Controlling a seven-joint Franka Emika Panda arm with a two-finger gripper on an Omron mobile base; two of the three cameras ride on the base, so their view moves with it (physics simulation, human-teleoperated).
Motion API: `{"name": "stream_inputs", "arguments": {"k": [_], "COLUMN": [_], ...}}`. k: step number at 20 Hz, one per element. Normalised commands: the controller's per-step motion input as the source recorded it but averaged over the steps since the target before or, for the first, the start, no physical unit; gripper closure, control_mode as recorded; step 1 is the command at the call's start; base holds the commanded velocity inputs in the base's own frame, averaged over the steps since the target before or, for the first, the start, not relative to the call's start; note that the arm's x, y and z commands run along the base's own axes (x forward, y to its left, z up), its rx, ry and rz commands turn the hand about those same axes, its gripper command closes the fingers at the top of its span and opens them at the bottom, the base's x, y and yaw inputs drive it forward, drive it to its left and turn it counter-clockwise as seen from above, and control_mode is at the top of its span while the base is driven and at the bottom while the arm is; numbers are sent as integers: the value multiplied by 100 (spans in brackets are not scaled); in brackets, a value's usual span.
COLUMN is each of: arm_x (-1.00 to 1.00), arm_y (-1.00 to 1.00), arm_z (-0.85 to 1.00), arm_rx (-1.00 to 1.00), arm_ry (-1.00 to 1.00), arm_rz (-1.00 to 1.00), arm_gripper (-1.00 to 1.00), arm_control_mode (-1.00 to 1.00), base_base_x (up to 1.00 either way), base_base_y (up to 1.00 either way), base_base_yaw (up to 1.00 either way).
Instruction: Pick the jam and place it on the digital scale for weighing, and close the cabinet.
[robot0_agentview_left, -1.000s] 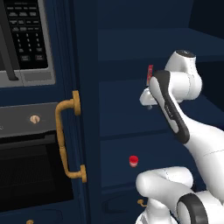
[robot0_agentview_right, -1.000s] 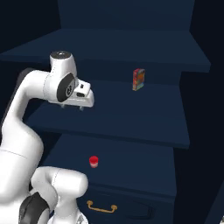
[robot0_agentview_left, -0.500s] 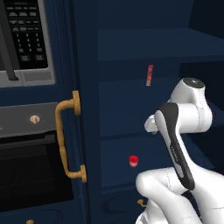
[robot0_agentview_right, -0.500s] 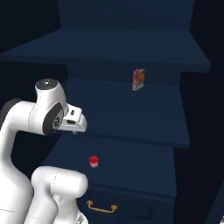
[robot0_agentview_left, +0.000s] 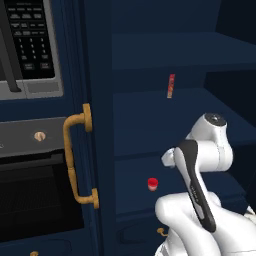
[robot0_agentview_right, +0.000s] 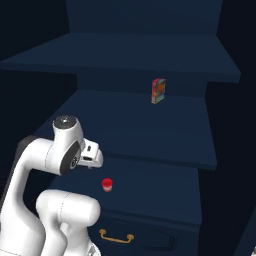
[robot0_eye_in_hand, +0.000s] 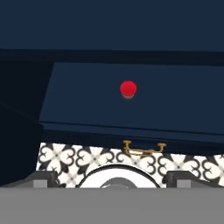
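The white arm has dropped over the last second from the level of the middle shelf to that of the lower one, and its gripper (robot0_agentview_right: 93, 158) now hangs just above and short of the lower shelf's front edge. In the same second the jaws went from partly parted to wide apart; the hand view shows the two dark tips far out to either side with nothing between them. This reads as the approach to the pick, with the grasp itself not yet begun.

Tall navy blue cabinet (robot0_agentview_left: 100, 75): open, inner shelves exposed, so the closing step remains. A vertical brass handle (robot0_agentview_left: 75, 160) sits on the frame at its left.

Lower shelf (robot0_agentview_right: 165, 192): carries the tiny squat jam jar with red lid and pale body (robot0_agentview_left: 152, 184), upright, alone, set back from the front edge and roughly mid-width. In the hand view it lies ahead of the gripper, about centred.

Middle shelf (robot0_agentview_right: 150, 125): a thin upright red-orange packet (robot0_agentview_right: 158, 90) near the back edge, well apart from the jam.
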Motion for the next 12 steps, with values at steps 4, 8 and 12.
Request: {"name": "stream_inputs", "arguments": {"k": [4, 8, 12], "arm_x": [10, 18, 17], "arm_y": [0, 0, 0], "arm_z": [-65, -71, -75], "arm_rx": [0, 0, 0], "arm_ry": [-2, 0, -1], "arm_rz": [0, 0, 0], "arm_gripper": [-100, -100, -100], "arm_control_mode": [-100, -100, -100], "base_base_x": [0, 0, 0], "base_base_y": [0, 0, 0], "base_base_yaw": [0, 0, 0]}}
